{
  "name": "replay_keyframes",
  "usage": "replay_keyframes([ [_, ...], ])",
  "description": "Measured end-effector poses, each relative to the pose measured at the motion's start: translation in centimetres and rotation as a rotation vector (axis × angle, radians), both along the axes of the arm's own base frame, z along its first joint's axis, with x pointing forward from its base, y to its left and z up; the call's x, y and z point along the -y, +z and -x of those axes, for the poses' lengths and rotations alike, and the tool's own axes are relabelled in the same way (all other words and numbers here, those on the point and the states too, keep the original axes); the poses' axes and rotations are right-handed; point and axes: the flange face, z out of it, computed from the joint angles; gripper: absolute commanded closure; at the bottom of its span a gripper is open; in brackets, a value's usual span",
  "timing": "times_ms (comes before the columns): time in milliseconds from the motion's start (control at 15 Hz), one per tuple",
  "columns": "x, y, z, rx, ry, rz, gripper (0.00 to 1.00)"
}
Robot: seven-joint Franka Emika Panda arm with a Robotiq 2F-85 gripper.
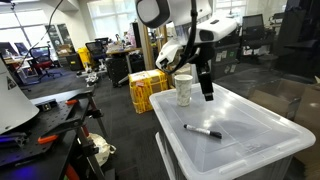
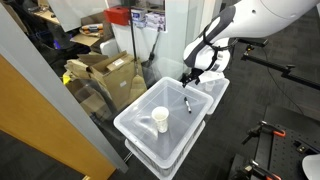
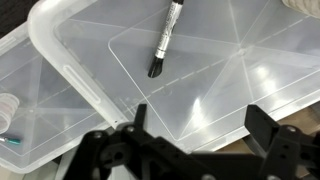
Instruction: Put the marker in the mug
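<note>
The black marker (image 1: 203,131) lies flat on the lid of a clear plastic bin (image 1: 250,145). It also shows in an exterior view (image 2: 187,104) and in the wrist view (image 3: 165,45). The whitish mug (image 1: 184,90) stands upright on the same lid near one end; it shows too in an exterior view (image 2: 160,120), and in the top right corner of the wrist view (image 3: 6,106). My gripper (image 1: 207,92) hangs above the lid, apart from both, also in an exterior view (image 2: 190,80). In the wrist view its jaws (image 3: 200,125) are open and empty, the marker ahead of them.
A second clear bin (image 2: 215,90) sits beside the one with the mug. A yellow crate (image 1: 147,90) stands on the floor behind the bin. Cardboard boxes (image 2: 105,75) lie behind a glass partition. Desks and chairs fill the background.
</note>
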Motion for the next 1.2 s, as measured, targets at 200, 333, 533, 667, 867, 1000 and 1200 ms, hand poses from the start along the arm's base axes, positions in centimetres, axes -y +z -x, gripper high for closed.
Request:
replay_keyframes([
  [200,-0.6,-1.1,-0.4,0.002,-0.016,-0.024,0.00],
  [333,-0.8,-1.8,-0.5,-0.001,-0.023,-0.035,0.00],
  [533,-0.8,-1.9,-0.4,-0.004,-0.023,-0.035,0.00],
  [667,-0.8,-1.9,-0.4,-0.004,-0.023,-0.035,0.00],
  [867,-0.8,-2.0,-0.4,-0.005,-0.024,-0.034,0.00],
  [1000,-0.7,-2.0,-0.3,-0.006,-0.025,-0.034,0.00],
  [1200,-0.6,-2.5,-0.2,-0.015,-0.029,-0.033,0.00],
])
